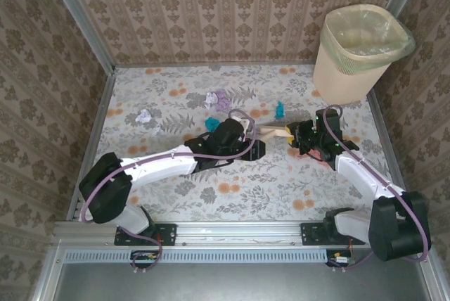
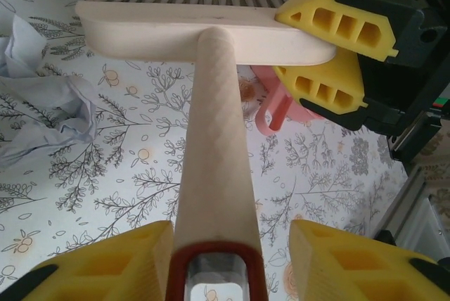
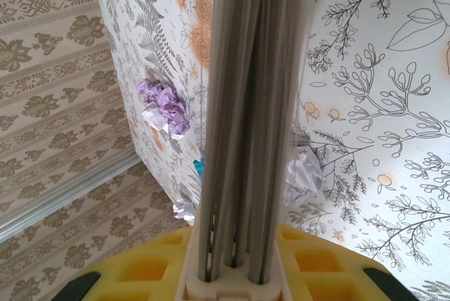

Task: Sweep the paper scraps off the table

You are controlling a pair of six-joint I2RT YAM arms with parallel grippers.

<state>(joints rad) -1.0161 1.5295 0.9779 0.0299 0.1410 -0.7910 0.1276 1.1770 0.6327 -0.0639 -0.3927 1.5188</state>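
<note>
Pale matt wood brush point(image 2: 214, 125), handle finely textured. Yellow fingers point(image 2: 105, 266) matt plastic. Crumpled paper scraps point(image 3: 163, 107). Desk point(image 1: 281, 174) matt print; rail point(image 1: 232, 232) brushed metal.

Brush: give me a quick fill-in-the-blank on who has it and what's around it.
1. The right gripper is shut on the brush's ____.
2. The left gripper has its fingers either side of the brush's ____, not yet clamped.
3. The waste bin stands at the table's far ____ corner.
4. In the right wrist view, the biggest paper scrap left of the bristles is ____.
Missing: head; handle; right; purple.
</note>
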